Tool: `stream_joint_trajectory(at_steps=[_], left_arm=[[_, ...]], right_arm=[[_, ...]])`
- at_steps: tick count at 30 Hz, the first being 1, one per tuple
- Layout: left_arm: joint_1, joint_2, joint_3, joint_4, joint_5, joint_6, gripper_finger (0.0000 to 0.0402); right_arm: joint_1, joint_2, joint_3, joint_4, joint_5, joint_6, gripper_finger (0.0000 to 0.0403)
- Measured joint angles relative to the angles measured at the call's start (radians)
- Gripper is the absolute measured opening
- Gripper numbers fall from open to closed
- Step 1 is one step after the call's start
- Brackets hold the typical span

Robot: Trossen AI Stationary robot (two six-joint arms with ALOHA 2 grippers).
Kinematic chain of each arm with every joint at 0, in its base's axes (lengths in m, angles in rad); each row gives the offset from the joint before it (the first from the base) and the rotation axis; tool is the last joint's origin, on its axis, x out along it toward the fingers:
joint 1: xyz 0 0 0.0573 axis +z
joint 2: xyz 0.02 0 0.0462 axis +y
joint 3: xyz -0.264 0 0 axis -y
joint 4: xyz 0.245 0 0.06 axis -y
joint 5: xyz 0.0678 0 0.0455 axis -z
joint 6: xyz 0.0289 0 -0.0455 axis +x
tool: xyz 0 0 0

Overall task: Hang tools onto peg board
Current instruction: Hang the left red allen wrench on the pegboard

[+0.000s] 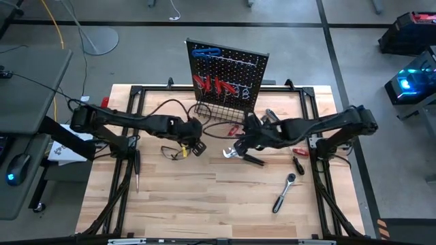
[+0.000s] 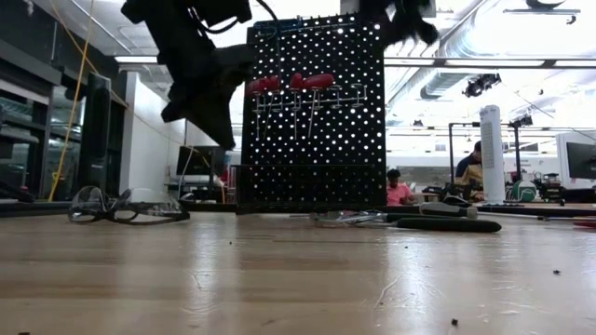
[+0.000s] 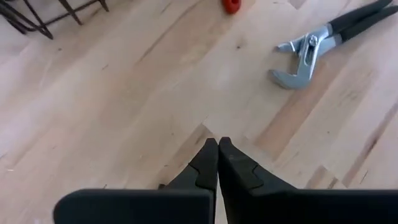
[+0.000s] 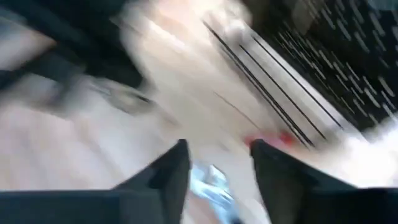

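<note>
1. Peg board [image 1: 228, 75] upright at far middle of wooden table [image 1: 204, 197], tilted slightly; red-handled screwdrivers [image 1: 212, 84] hung in a row on its hooks, blue-handled T-key [image 1: 204, 52] hung near its top edge.
2. Black wire basket [image 1: 212, 111] at board's foot, facing the arms.
3. Left gripper [image 3: 217, 144] hovering above bare wood just in front of the basket, left of centre; fingers pressed together, nothing between them.
4. Right gripper [image 4: 219, 160] above the table's middle, near the basket's right end; fingers apart, nothing seen clamped. Wrist view heavily blurred; something silver-blue shows between the fingers, contact not readable.
5. Silver pliers [image 3: 311, 46] with black handles lying flat on the table, between the two grippers and under the right one in the high view.
6. Chrome ratchet [image 1: 284, 192] lying on the wood nearer the front, right of centre, well apart from both grippers.
7. Black-handled screwdriver [image 1: 297, 158] lying right of the right arm's wrist.
8. Clear safety glasses [image 2: 126, 207] on the table at left in the low view.
</note>
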Motion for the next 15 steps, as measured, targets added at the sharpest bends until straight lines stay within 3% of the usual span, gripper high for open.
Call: stream_joint_trajectory(at_steps=[3, 5, 8, 11, 15], left_arm=[[-0.005, -0.056, 0.0, 0.001, 0.001, 0.024, 0.0], [-0.012, -0.115, -0.002, -0.003, 0.0, 0.052, 0.0], [-0.024, -0.221, -0.003, -0.004, -0.028, 0.076, 0.0], [-0.029, -0.331, -0.003, 0.003, -0.073, 0.098, 0.0], [-0.029, -0.457, -0.003, 0.004, -0.14, 0.11, 0.0]], right_arm=[[-0.016, 0.021, -0.114, -0.013, 0.017, 0.138, 0.0069], [-0.017, 0.022, -0.227, 0.108, 0.017, 0.209, 0.002], [-0.04, 0.027, -0.402, 0.399, -0.029, 0.314, 0.0007], [-0.071, 0.063, -0.517, 0.67, 0.007, 0.37, 0.0003], [-0.113, 0.133, -0.511, 0.743, 0.103, 0.367, 0.0]])
